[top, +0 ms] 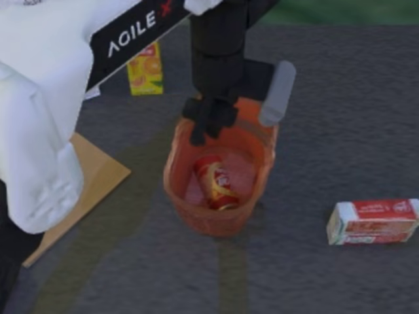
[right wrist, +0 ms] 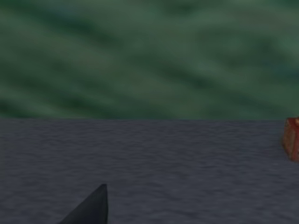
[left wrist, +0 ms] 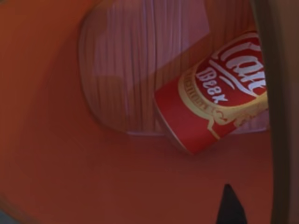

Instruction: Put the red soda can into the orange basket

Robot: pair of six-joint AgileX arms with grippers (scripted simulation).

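Orange basket [top: 258, 140]: oval, smooth walls, standing near the middle of the worktop [top: 340, 124]. Contents: one item, the red soda can [top: 217, 182]. The can lies tilted on the basket floor toward the near wall, silver end down, cream-yellow logo facing up. The left wrist view shows the same can [left wrist: 205, 109] against the pale slatted floor, with the basket's orange wall [left wrist: 70, 163] filling most of the frame.

Left end effector [top: 204, 124]: hovering over the basket's far rim, above the can and apart from it, fingers released and holding nothing.

Right end effector [right wrist: 88, 210]: only one dark fingertip is visible in the right wrist view, over bare worktop; whether it is released or clenched cannot be told.

Other items on the worktop, all outside the basket: yellow juice box [top: 145, 70] at the far side; red-and-white carton [top: 373, 221] lying at the right; tan board [top: 85, 180] at the left.
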